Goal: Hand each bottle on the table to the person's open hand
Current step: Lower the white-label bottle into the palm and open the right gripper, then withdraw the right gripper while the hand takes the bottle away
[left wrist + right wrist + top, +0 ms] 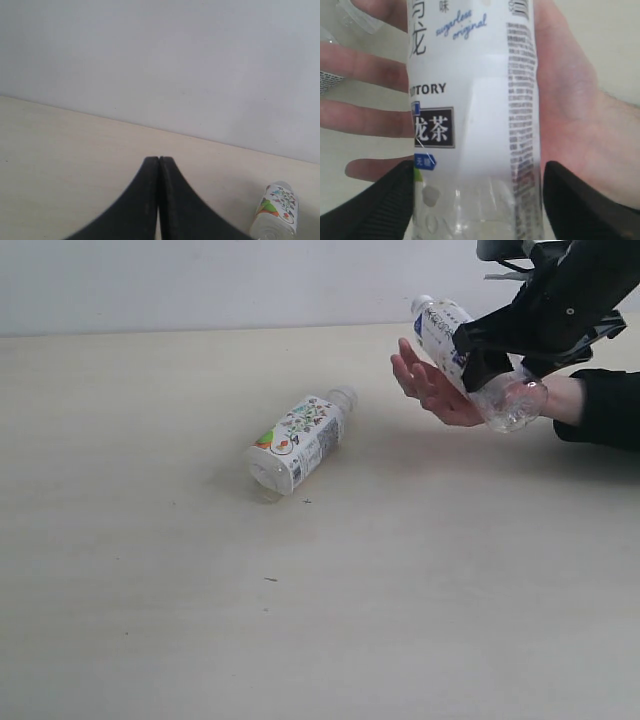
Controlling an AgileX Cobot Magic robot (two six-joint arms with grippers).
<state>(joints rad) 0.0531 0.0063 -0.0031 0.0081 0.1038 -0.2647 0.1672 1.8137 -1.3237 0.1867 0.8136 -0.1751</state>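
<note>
The table (150,620) fills most of your scene, pale and wide, and only one bottle lies on it. Far right, your right arm reaches in from the top corner. Its right gripper (477,197) has one finger on each side of the white-and-blue bottle (443,328), and both look pressed against its sides, so count that bottle as gripped and not yet let go.

Beneath it the person's open hand (435,390) comes in from the right edge, palm up with fingers spread. The bottle slants across the palm, cap toward the far side and clear base toward the wrist. It looks to be touching the palm, though you cannot be sure from here.

The bottle with the colourful print (300,440) lies on its side near the middle of the table, well apart from the hand, with nothing touching it.

Your left gripper (159,167) hangs over bare table on the left, fingers pressed together and holding nothing.

By my reading, this handover lacks only the release. The printed bottle remains after it, and no other bottles are in view.
</note>
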